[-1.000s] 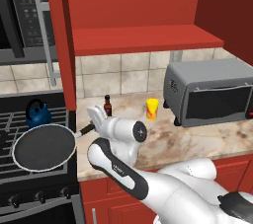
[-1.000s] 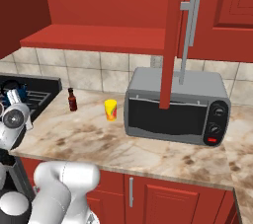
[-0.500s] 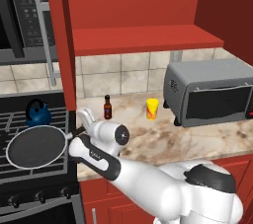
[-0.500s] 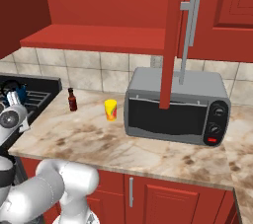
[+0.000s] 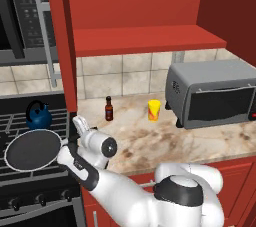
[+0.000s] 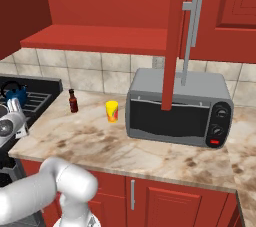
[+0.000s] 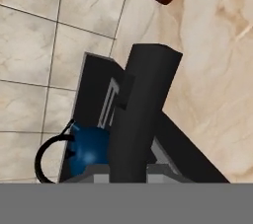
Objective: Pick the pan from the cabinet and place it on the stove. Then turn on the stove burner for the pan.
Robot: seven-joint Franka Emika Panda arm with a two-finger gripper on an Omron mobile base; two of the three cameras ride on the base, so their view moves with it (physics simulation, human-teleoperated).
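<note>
1. Black and slim, the handle [image 7: 141, 119] of the pan [image 5: 33, 149] runs up from between the jaws in the hand view — the gripper [image 5: 70, 147] is pinching it.
2. Dark grey, the pan lies over the front grates of the stove [image 5: 30, 181], with the blue kettle [image 5: 39, 115] behind it.
3. I judge the placing step is nearly finished — the next move calls for letting go of the handle, then reaching for the burner knob.
4. Farther back, the cabinet [image 5: 140, 6] stands open.

I see the pan [image 5: 33, 149] sitting further toward the lower left of the left base view than a second ago, lower over the stove [image 5: 30, 171] grates. My arm's wrist has swung left with it, the gripper [image 5: 66, 143] staying clamped on the handle.
</note>
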